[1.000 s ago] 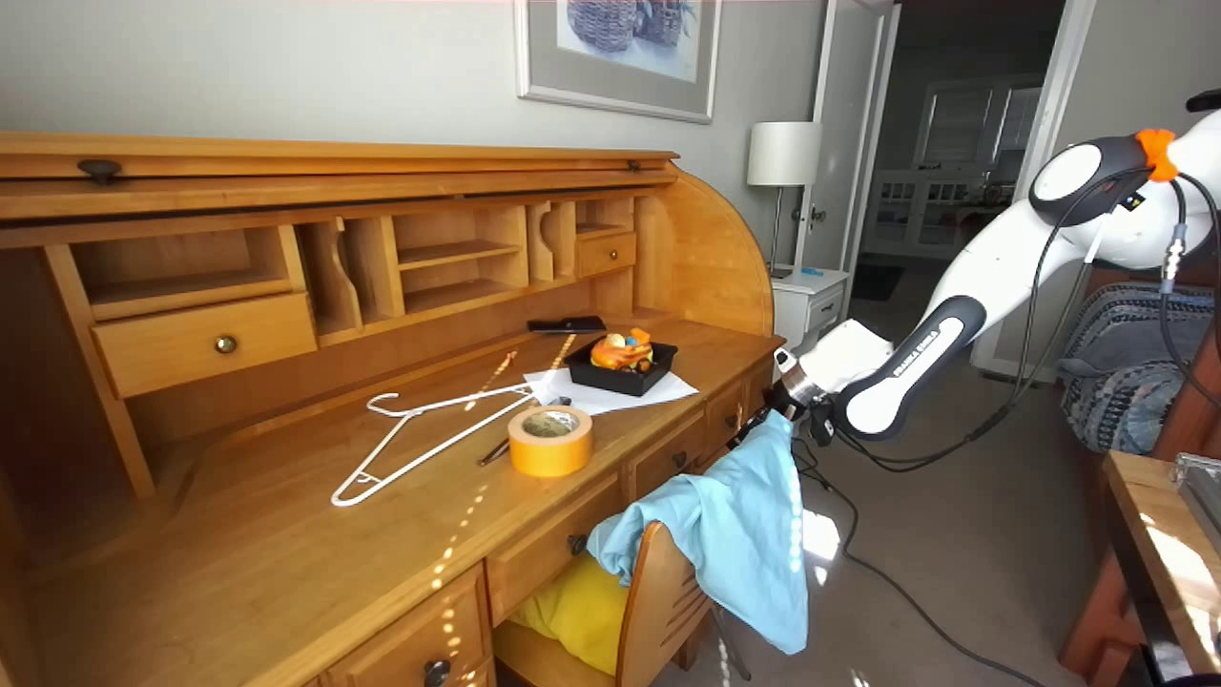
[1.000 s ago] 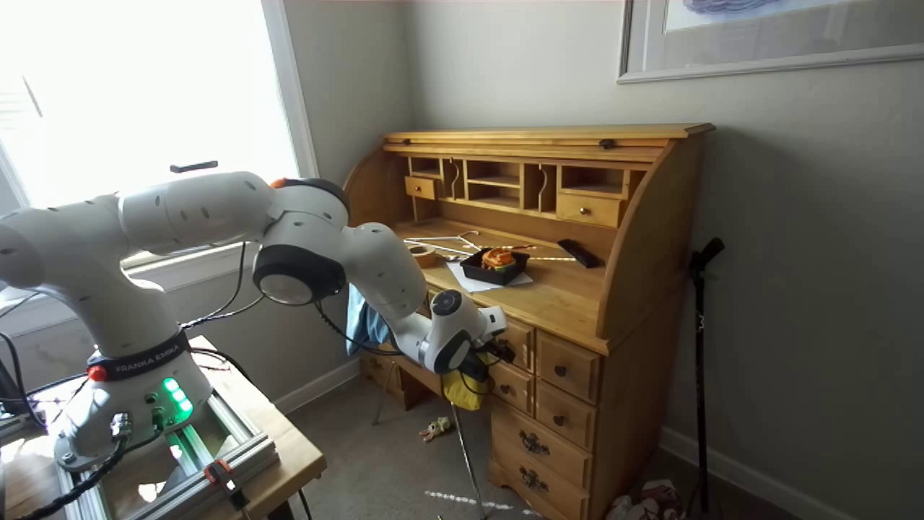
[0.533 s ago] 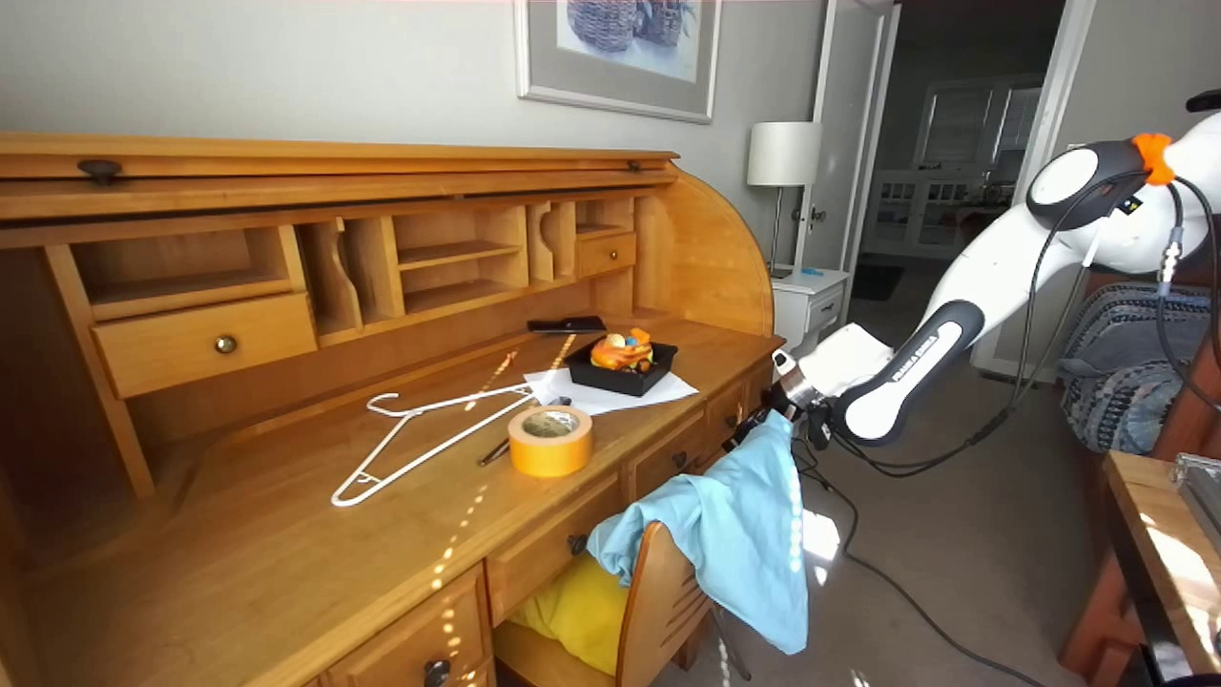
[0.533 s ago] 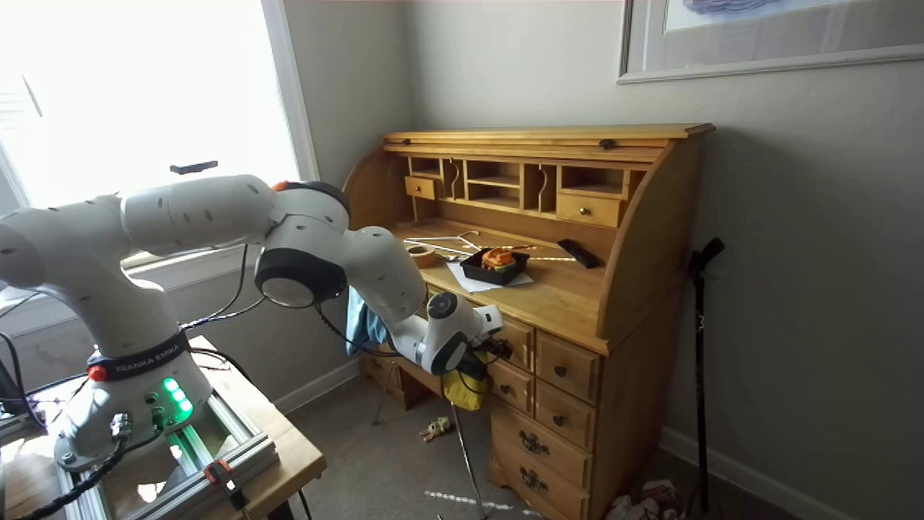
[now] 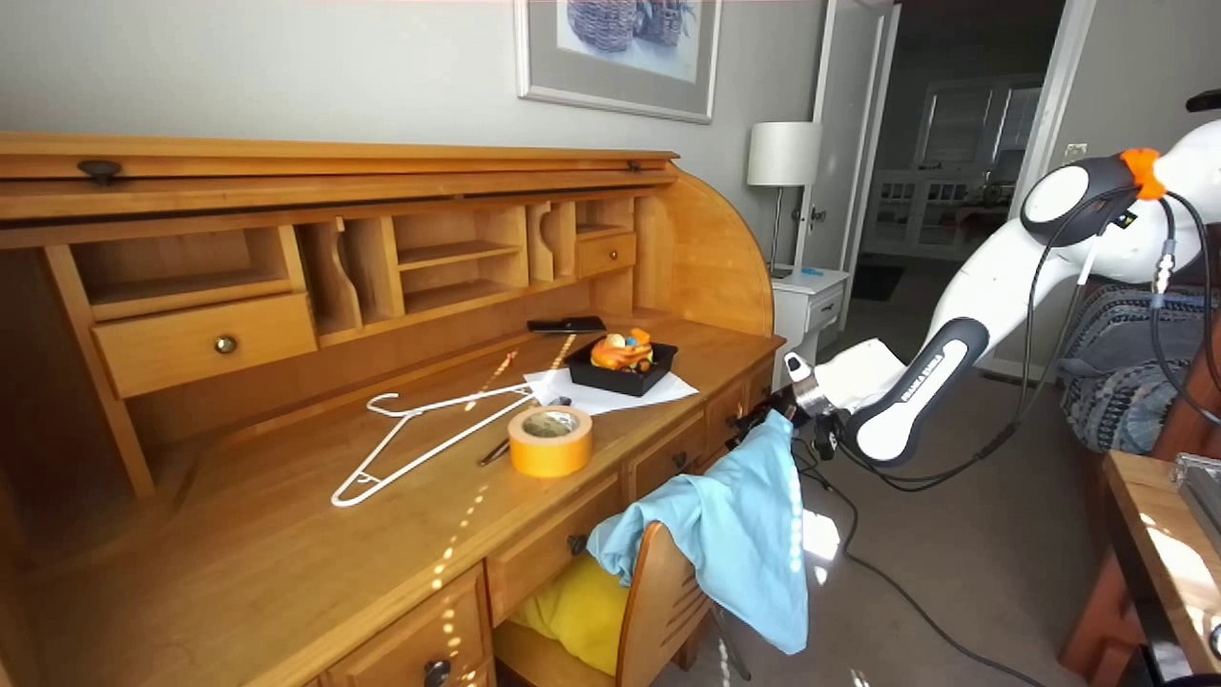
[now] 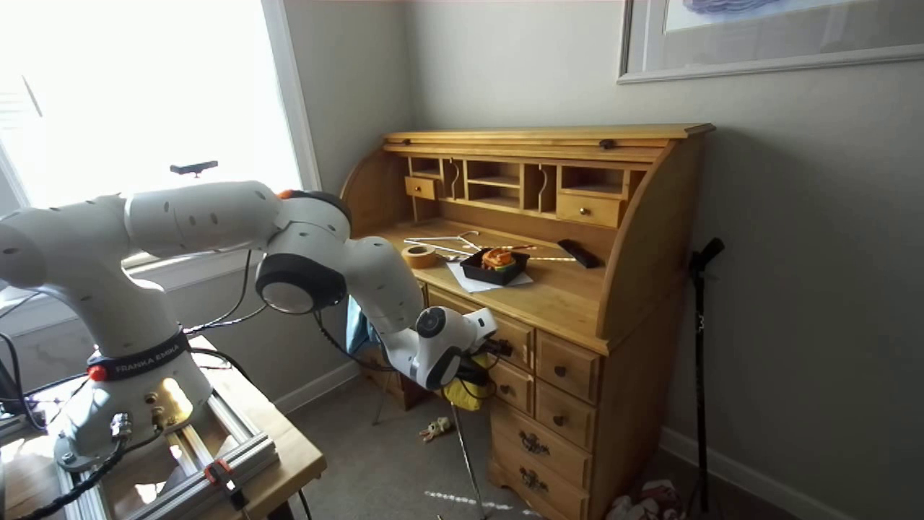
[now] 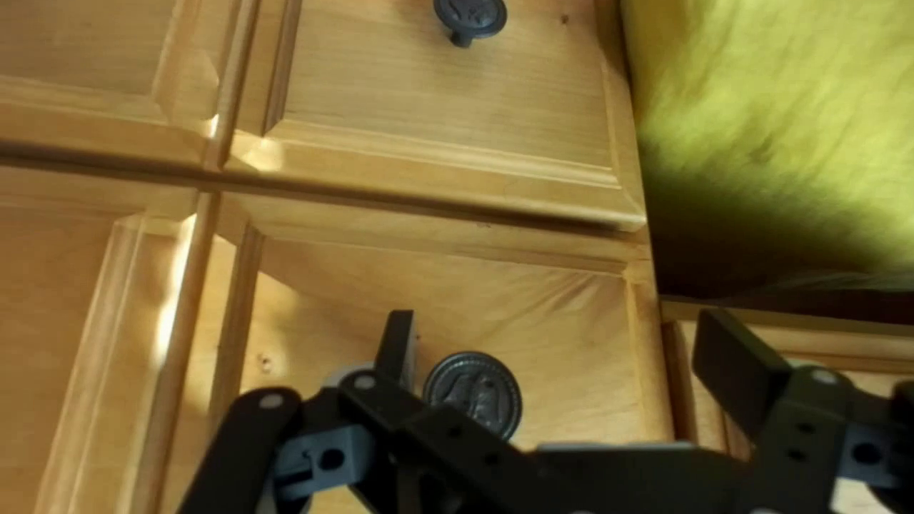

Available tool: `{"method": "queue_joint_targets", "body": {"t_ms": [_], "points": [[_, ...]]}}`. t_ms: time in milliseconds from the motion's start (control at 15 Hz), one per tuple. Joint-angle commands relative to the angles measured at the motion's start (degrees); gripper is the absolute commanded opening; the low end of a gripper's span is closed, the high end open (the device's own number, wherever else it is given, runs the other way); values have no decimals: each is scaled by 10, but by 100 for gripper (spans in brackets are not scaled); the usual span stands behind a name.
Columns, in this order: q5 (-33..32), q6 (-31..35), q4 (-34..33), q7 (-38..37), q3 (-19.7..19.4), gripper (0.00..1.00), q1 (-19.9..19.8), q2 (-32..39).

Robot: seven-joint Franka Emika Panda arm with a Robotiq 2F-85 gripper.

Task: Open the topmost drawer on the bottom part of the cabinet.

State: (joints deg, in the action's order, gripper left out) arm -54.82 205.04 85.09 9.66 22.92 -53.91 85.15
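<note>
The cabinet, a honey-brown oak roll-top desk, shows in both exterior views (image 5: 720, 253) (image 6: 642, 361). The topmost drawer (image 6: 521, 334) is at the upper left of its right-hand drawer stack and looks closed. The wrist view stands upside down; there the drawer front (image 7: 564, 343) fills the lower middle. Its dark round knob (image 7: 473, 391) is partly hidden by a gripper link. My gripper (image 7: 564, 350) is open and empty in front of this drawer, the knob between its fingers and close to the left one in the picture. The gripper also shows in both exterior views (image 5: 744, 434) (image 6: 499, 348).
A wooden chair (image 5: 651, 601) with a blue cloth (image 5: 739, 515) and a yellow cushion (image 7: 771, 128) stands beside the drawers. The cloth partly hides the gripper in an exterior view. Orange tape (image 5: 550, 453) and a black tray (image 5: 620, 380) lie on the desktop. More drawers (image 6: 511, 388) are below.
The arm and wrist have lowered and drawn slightly back from the desk, and the hand has tilted. The robot's base light has turned from green to amber. The drawer has not visibly moved.
</note>
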Motion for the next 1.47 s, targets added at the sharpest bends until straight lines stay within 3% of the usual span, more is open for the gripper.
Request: {"method": "queue_joint_targets", "body": {"t_ms": [0,733,1400], "points": [[30,39,-2,13,-21,100,13,-12],[86,59,18,1,-20,100,42,-26],[66,52,20,-14,-2,100,35,-22]]}}
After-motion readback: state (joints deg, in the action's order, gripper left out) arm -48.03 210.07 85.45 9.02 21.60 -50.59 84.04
